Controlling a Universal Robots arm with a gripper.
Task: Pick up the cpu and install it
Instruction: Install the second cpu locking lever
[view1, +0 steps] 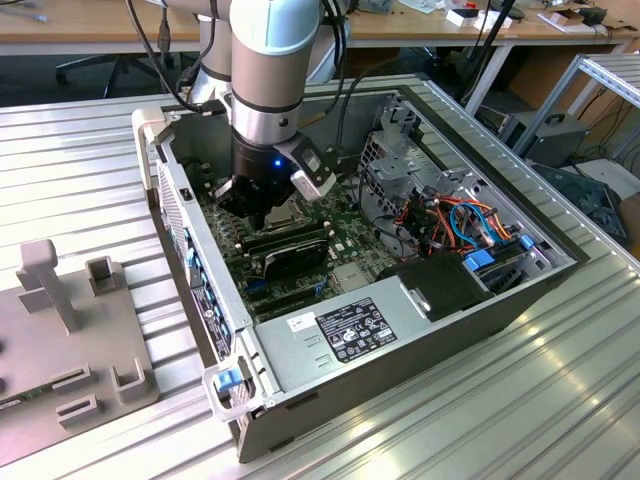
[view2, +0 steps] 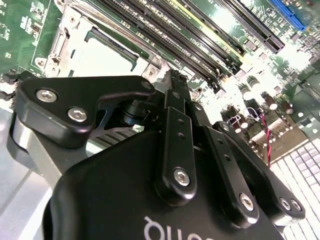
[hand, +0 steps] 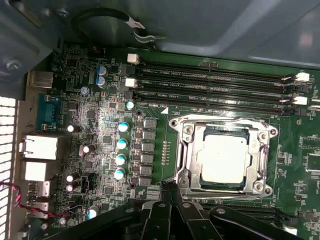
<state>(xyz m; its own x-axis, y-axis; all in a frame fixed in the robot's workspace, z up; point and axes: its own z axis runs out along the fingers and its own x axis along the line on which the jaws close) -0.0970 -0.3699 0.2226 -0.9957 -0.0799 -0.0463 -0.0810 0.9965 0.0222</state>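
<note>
The arm came straight down from the top of the exterior view into the open computer case, wrist pointing at the board, with a small blue light glowing on the wrist. The gripper hung low over the green motherboard near the centre of that frame, just above a couple of long black memory modules.

In the first wrist view the gripper poked in from the bottom edge, and its two black fingers were pressed together with nothing between them, tips right by the lower left corner of the socket frame. In the second wrist view the fingers looked the same, closed up tight in the middle of the frame over the board.

The cpu was already sitting in the socket, right of centre in the first wrist view, pale face up, with the metal frame around it. In the second wrist view the cpu showed as a bright pale patch in the upper left, beyond the gripper's knuckle.

As for writing: there was a white sticker with dense black print on the power supply in the lower middle of the exterior view, too small for me to read. White lettering ran along the memory slots across the top of the first wrist view, also too fine to make out.

A grey fixture plate sat on the ribbed metal table at the exterior view's left.
</note>
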